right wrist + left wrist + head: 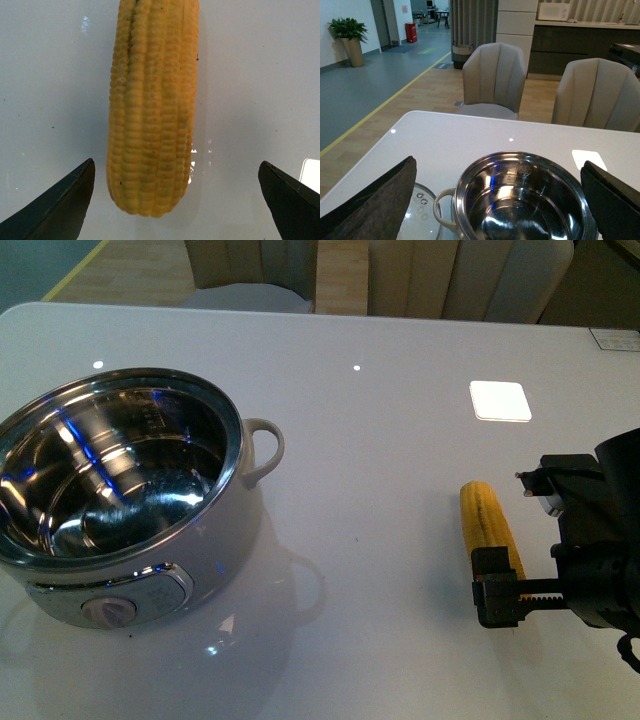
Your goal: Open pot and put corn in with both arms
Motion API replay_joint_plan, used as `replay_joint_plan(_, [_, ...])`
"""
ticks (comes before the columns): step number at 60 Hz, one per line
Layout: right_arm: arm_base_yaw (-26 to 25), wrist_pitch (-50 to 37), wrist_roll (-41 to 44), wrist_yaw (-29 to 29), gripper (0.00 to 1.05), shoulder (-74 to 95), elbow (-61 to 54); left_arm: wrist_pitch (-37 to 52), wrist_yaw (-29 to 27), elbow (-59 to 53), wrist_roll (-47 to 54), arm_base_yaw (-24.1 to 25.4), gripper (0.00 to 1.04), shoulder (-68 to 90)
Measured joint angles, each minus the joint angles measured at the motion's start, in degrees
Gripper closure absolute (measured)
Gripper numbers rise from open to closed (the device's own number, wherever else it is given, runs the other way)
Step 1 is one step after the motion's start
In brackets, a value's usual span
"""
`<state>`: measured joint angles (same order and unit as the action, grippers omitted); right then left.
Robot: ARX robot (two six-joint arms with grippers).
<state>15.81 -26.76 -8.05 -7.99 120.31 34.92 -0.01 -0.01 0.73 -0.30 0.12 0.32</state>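
The cream pot (232, 530) stands open at the table's left, its steel inside empty. In the left wrist view the pot's rim (470, 175) lies below my left gripper (498, 162), which is open, empty and held back on the near side of the pot. The steel-rimmed glass lid (422, 215) lies flat on the table beside the pot's loop handle. The left gripper is out of the front view. The yellow corn (487, 525) lies on the table at the right. My right gripper (510, 537) is open just above it. In the right wrist view the corn (152, 110) lies between the open fingers of the gripper (176, 164), untouched.
A bright white square patch (500, 400) sits on the white table (380, 440) beyond the corn. Two beige chairs (494, 75) (597, 92) stand at the table's far edge. A plant and open floor lie beyond.
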Motion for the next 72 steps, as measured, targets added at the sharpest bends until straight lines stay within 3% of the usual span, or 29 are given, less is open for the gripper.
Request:
replay_joint_plan(28, [0.9, -0.4, 0.4, -1.1, 0.1, 7.1, 7.2, 0.0, 0.0, 0.0, 0.0, 0.0, 0.07, 0.0])
replay_joint_plan(51, [2.5, 0.5, 0.4, -1.5, 0.66, 8.7, 8.5, 0.0, 0.0, 0.0, 0.0, 0.0, 0.07, 0.0])
replay_joint_plan(59, [2.6, 0.6, 0.4, -1.6, 0.75, 8.0, 7.8, 0.0, 0.0, 0.0, 0.0, 0.0, 0.07, 0.0])
replay_joint_plan(72, [3.7, 2.7, -0.3, 0.2, 0.8, 2.7, 4.1, 0.0, 0.0, 0.0, 0.0, 0.0, 0.07, 0.0])
